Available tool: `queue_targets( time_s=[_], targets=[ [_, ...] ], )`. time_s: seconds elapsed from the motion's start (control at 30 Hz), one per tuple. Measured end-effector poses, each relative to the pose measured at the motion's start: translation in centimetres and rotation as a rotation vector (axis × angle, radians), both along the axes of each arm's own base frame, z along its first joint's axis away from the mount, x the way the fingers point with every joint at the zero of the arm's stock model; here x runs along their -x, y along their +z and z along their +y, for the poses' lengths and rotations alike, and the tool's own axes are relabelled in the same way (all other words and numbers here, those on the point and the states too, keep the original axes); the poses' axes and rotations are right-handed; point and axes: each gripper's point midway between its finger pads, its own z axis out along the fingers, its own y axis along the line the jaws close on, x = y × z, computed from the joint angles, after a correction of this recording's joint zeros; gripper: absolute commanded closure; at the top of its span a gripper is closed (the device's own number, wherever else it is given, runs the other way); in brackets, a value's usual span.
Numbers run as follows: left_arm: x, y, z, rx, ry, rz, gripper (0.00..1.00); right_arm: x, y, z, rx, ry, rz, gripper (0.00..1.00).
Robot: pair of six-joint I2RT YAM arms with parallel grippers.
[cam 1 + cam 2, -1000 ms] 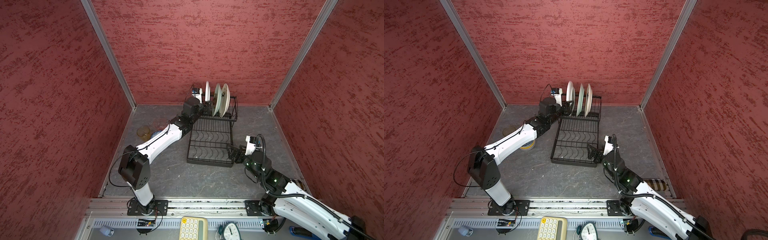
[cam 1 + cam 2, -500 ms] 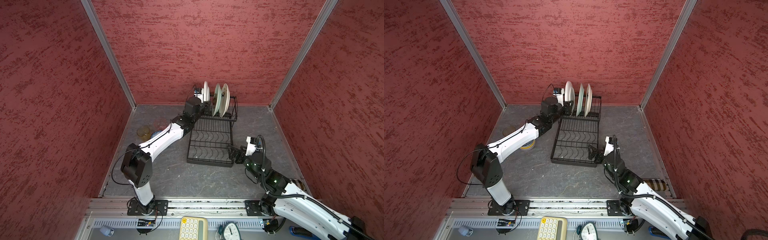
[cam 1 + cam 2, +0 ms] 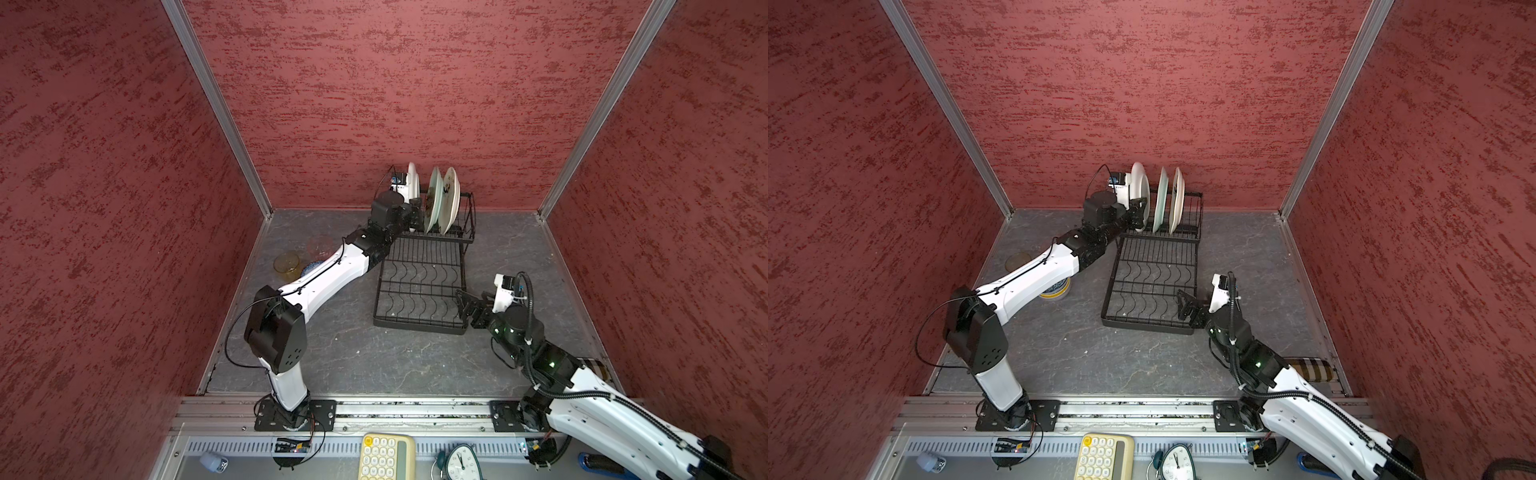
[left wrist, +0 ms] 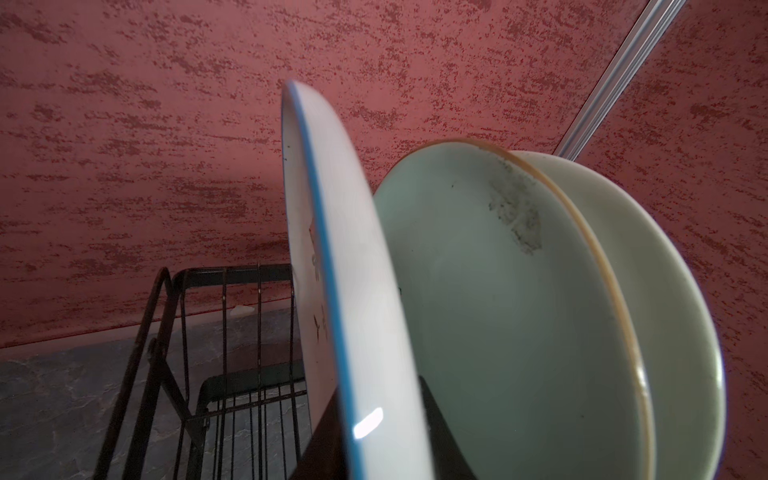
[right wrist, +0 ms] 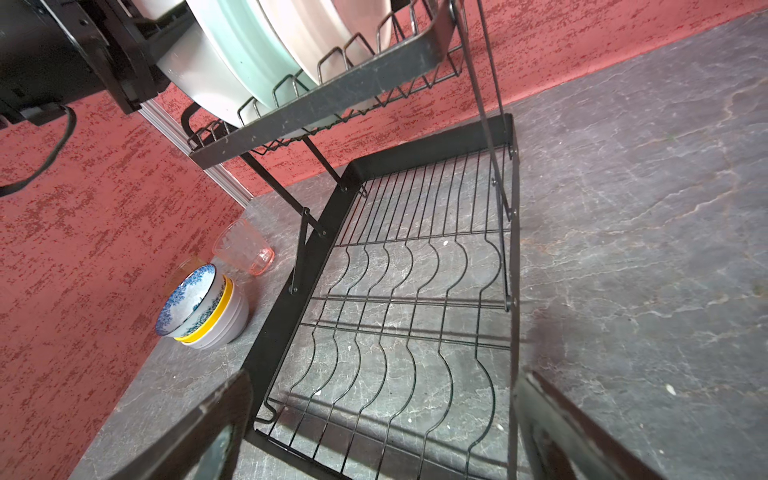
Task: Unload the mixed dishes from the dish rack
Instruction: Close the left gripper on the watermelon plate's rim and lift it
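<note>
We find the black wire rack on the grey table near the back wall. It has a raised slotted basket at the far end, joined to a long flat grid tray that runs toward the arms' bases. Three plates stand on edge in the basket, side by side. The white plate has a thin blue rim and a faint reddish print on its face. Next to it is the green plate, pale, with a brownish rim and a dark smudge near the top, and then the cream plate toward the right arm's side. The left gripper is at the lower part of the white plate. In the left wrist view a dark finger lies close against each face, and it is still closing on that plate. The right gripper sits at the tray's near corner on its own side, its fingers spread wide and holding nothing. On the table on the left arm's side of the rack stand three nested bowls — blue-and-white inside yellow inside lavender — with a pink glass just beside them and an amber glass close by.
</note>
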Motion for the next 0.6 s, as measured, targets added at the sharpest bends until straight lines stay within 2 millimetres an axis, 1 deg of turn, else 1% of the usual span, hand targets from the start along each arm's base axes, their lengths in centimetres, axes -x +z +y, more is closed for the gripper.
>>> queue_targets(
  time_s=[0.17, 0.2, 0.27, 0.33, 0.4, 0.6],
  targets=[
    [-0.20, -0.01, 0.15, -0.014, 0.020, -0.008, 0.85, 0.05, 0.37, -0.28, -0.007, -0.010, -0.012, 0.01],
    [-0.20, -0.02, 0.15, -0.017, 0.022, -0.008, 0.86, 0.06, 0.34, -0.32, -0.007, -0.012, -0.012, 0.01],
    [-0.20, 0.01, 0.18, -0.020, 0.027, -0.009, 0.93, 0.07, 0.18, -0.40, -0.004, -0.015, -0.011, 0.01],
    [-0.19, 0.04, 0.21, -0.022, 0.032, -0.009, 0.94, 0.07, -0.01, -0.44, -0.001, -0.017, -0.008, 0.01],
    [-0.20, 0.01, 0.24, -0.024, 0.035, -0.007, 1.00, 0.07, -0.08, -0.47, 0.001, -0.018, -0.007, 0.01],
    [-0.21, 0.14, 0.31, -0.041, 0.056, 0.002, 1.00, 0.09, -0.10, -0.49, 0.001, -0.018, -0.008, 0.01]
  ],
)
